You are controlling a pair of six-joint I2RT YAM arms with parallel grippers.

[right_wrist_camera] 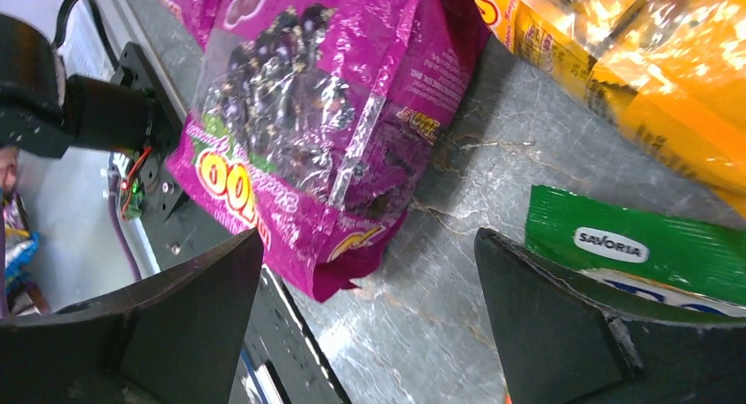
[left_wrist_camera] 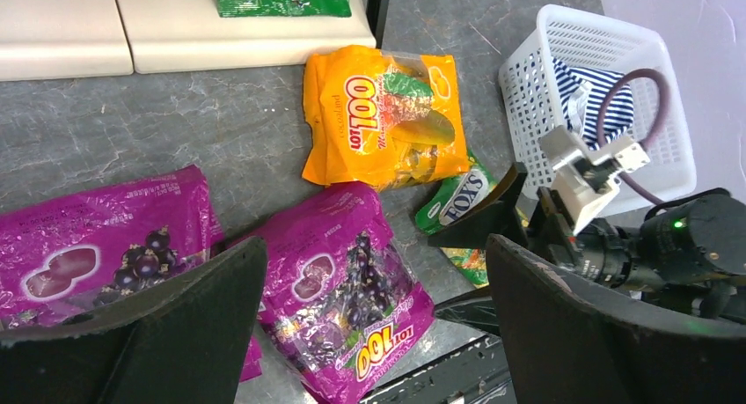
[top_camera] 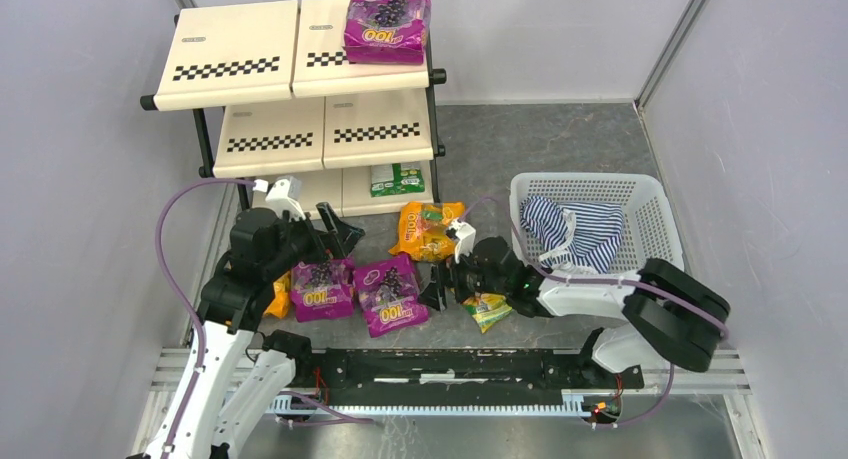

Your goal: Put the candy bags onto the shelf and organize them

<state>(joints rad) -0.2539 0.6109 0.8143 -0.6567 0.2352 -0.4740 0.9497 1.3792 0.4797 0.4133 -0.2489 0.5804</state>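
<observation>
The shelf (top_camera: pixel 250 69) stands at the back left. One purple candy bag (top_camera: pixel 387 21) lies on its top tier and a green one (top_camera: pixel 397 179) on its bottom tier. On the floor lie two purple bags (top_camera: pixel 323 289) (top_camera: pixel 392 294), an orange bag (top_camera: pixel 430 229) and a green bag (top_camera: pixel 487 309). My left gripper (top_camera: pixel 340 234) is open and empty above the purple bags; the right-hand purple bag (left_wrist_camera: pixel 352 290) shows between its fingers. My right gripper (top_camera: pixel 437 284) is open and empty, low beside that purple bag (right_wrist_camera: pixel 325 96), with the green bag (right_wrist_camera: pixel 633 246) under its right finger.
A white mesh basket (top_camera: pixel 650 204) holding a blue-white striped cloth (top_camera: pixel 575 229) stands at the right. A small orange bag (top_camera: pixel 280 294) lies by the left arm. A black rail (top_camera: pixel 450 364) runs along the near edge. Grey walls close in both sides.
</observation>
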